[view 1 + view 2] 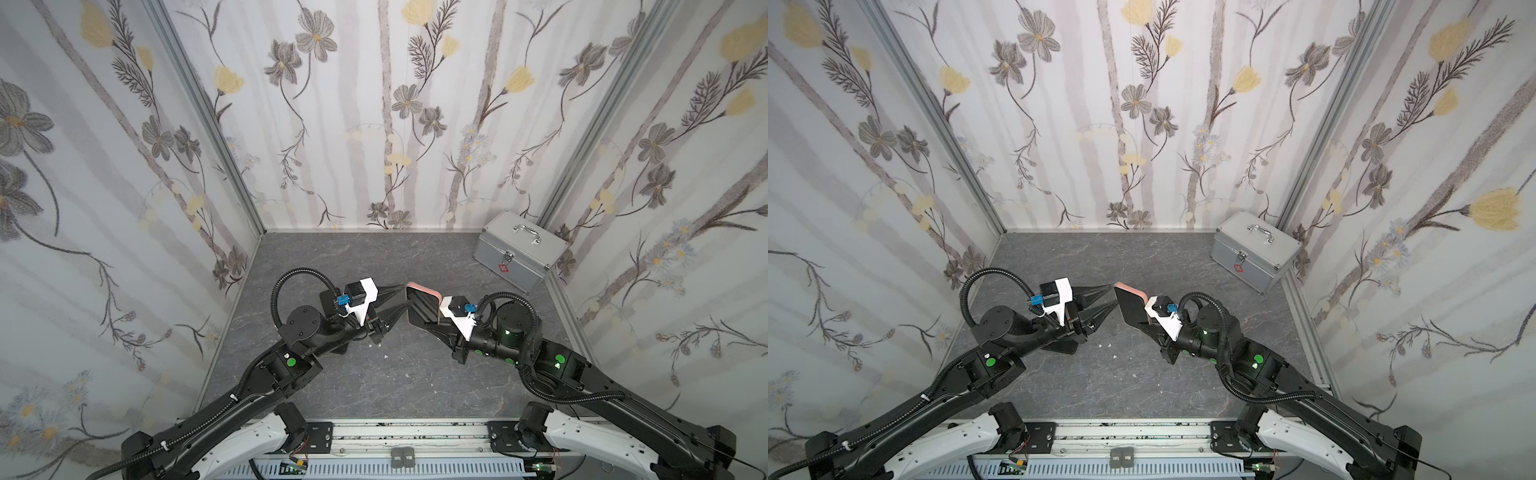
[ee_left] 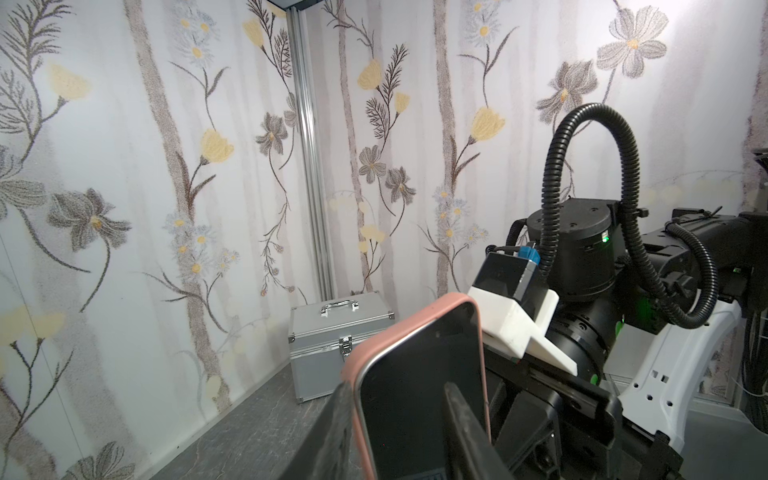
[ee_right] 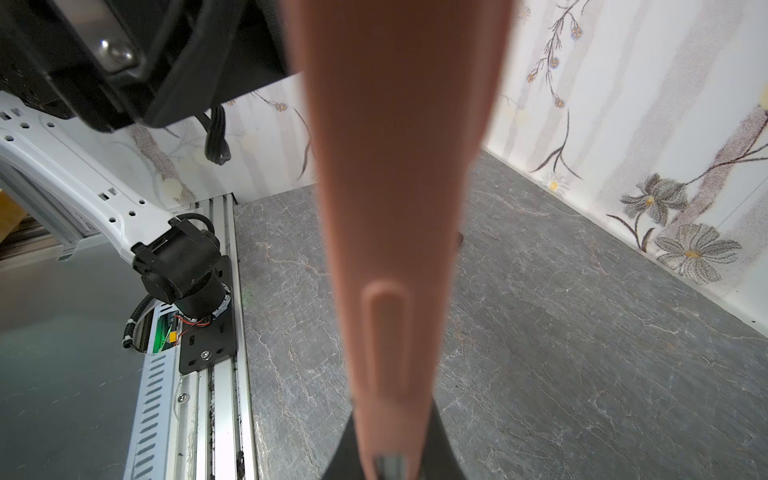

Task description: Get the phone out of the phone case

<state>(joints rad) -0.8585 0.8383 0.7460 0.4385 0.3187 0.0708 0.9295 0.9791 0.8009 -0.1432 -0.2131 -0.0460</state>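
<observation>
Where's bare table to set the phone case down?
Free: back-left tabletop, behind the left arm; front middle, between it and the right arm. Crowded: centre, where left tool and right tool meet at the phone case; aluminium case fills the back-right corner.

Both top views look down on the table (image 1: 395,386); 2 wrist cameras closely face the phone case (image 2: 415,308).

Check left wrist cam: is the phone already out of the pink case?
No: the pink case wraps the rim of the dark phone along every edge that shows.
</observation>
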